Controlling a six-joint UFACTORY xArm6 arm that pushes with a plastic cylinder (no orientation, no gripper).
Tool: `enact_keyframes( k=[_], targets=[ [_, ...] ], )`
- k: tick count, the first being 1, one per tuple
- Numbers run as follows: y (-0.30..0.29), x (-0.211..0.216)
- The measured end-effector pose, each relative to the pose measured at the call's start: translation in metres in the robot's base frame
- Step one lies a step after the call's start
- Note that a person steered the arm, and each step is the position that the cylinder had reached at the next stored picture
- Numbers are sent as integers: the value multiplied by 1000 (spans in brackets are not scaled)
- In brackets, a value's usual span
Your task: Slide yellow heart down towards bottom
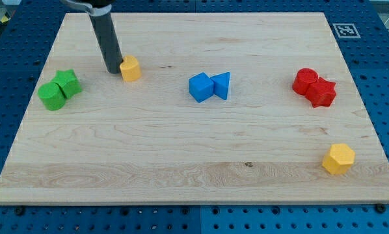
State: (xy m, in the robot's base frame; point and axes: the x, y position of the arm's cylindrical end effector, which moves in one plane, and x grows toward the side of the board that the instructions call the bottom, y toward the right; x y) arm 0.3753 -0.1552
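Observation:
A small yellow block (130, 67), which looks like the heart, lies in the upper left part of the wooden board (181, 149). My tip (112, 71) is down on the board just left of this block, touching or almost touching its left side. The dark rod rises from the tip to the view's top edge. A second yellow block (338, 158), hexagon-shaped, lies near the board's bottom right corner.
Two green blocks (51, 95) (68, 82) sit together at the left edge. A blue cube (200, 86) and a blue triangle (222, 85) touch near the centre. Two red blocks (306, 81) (322, 91) sit together at the right.

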Motion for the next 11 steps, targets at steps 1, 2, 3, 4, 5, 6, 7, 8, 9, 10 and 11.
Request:
enact_keyframes(
  k=[1,2,3,4,5,6,7,8,9,10,11],
  targets=[
    [-3,-3],
    [-5,-25],
    [-6,-60],
    [6,-65],
    [9,-65],
    [12,-56],
    [18,-38],
    [24,-18],
    [33,1],
    [40,21],
    [49,42]
  ],
)
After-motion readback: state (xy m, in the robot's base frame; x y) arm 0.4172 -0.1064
